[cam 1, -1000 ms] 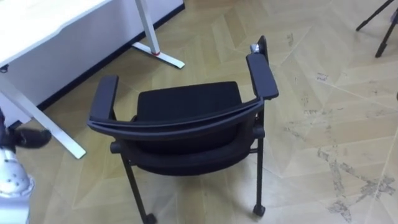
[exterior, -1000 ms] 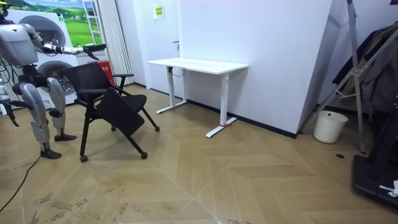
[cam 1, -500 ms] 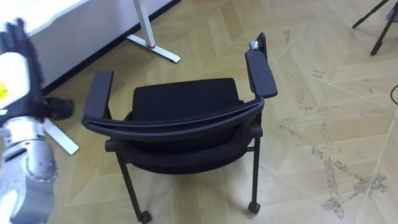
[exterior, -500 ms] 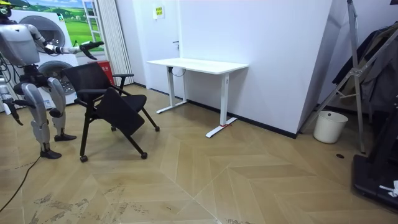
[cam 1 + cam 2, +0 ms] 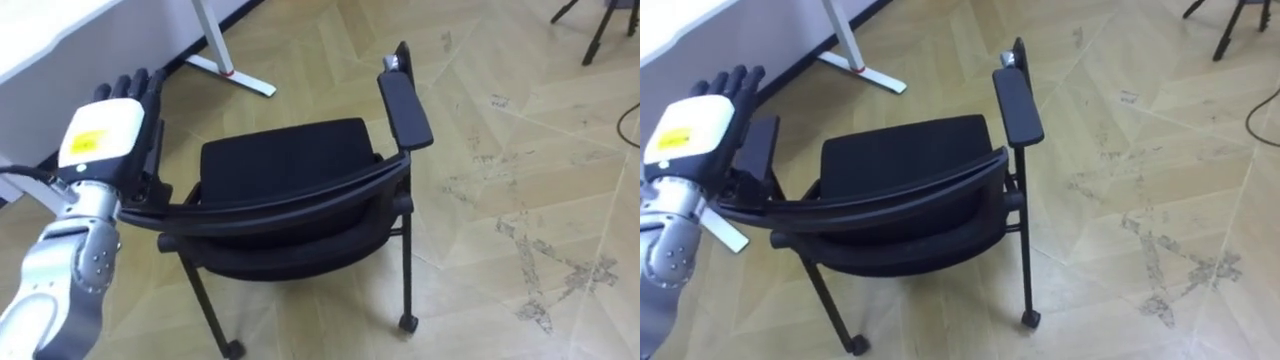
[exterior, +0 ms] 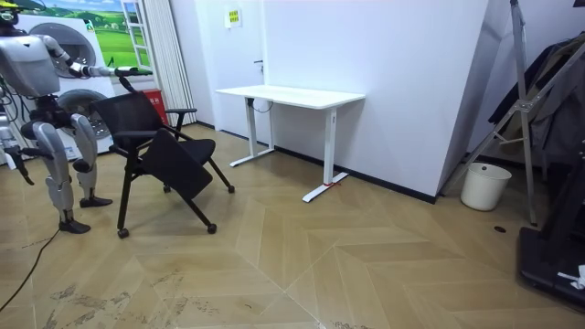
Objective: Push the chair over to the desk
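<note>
The chair point(image 5: 290, 160) stands on the floor near the desk point(image 5: 30, 30), not under it. The left hand point(image 5: 110, 135), fingers straight and open, is over the chair's back corner and armrest; contact cannot be confirmed. The right hand point(image 6: 11, 153) hangs at the robot's side. Judgement: the push is not yet under way, and the whole travel remains.

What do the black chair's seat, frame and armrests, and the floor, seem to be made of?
Seat: probably black fabric over padding; matte, softly rounded.
Frame: apparently black painted metal tube; thin straight legs on small casters.
Armrests: matte black plastic or foam, I cannot tell which.
Floor: light wood or laminate, in angled planks with visible grain and grey scuff marks.
</note>
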You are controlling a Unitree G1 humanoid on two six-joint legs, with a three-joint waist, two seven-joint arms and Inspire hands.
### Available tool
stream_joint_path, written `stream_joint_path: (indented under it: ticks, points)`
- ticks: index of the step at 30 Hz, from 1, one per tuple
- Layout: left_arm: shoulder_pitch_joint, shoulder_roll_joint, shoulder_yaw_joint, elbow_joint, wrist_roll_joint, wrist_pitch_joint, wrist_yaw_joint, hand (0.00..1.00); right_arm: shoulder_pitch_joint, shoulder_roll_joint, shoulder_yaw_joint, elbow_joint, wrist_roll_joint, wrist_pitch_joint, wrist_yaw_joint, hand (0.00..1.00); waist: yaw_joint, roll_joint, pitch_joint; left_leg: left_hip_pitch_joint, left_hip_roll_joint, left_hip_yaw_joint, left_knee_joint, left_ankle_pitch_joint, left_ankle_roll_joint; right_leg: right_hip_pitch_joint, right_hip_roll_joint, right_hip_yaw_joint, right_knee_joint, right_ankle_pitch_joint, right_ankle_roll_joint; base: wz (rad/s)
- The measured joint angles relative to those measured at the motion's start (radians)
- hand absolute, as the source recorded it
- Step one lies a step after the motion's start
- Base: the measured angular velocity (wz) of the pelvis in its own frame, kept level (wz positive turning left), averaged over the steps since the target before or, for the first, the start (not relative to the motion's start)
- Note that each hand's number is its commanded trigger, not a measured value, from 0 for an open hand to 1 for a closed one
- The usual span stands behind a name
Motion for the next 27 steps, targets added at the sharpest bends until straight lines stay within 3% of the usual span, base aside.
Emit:
stream_joint_path:
  ticks: [6,11,17,27]
  points:
    - [-0.005,0.003,-0.032,-0.016,0.002,0.019,-0.081,0.00,-0.013,-0.004,0.004,0.017,0.012,-0.003,-0.009,0.00,-0.010,0.009,0.0013,0.004,0.001,-0.020,-0.001,0.000,0.000,0.010,0.001,0.000,-0.001,0.000,0.000,0.05]
    - [-0.007,0.013,-0.053,-0.073,0.002,0.028,-0.163,0.00,-0.023,-0.006,0.004,0.034,0.017,-0.003,-0.009,0.00,-0.007,-0.001,0.0102,0.003,0.000,-0.019,-0.002,0.000,0.000,0.010,0.001,-0.002,-0.003,0.000,0.000,0.01]
    - [-0.009,0.016,-0.052,-0.102,0.035,0.048,-0.239,0.00,-0.022,-0.017,0.002,0.046,0.016,-0.003,-0.009,0.00,-0.002,0.001,0.0094,-0.001,0.000,-0.014,0.000,0.000,0.000,0.008,0.001,-0.003,-0.007,0.000,0.000,0.00]
    - [-0.011,0.023,-0.052,-0.150,0.039,0.086,-0.434,0.00,-0.022,-0.024,-0.003,0.039,0.005,-0.009,0.002,0.00,-0.003,0.024,-0.0070,-0.007,0.001,-0.012,0.004,0.000,0.000,0.009,0.001,-0.004,-0.014,0.000,0.000,0.00]
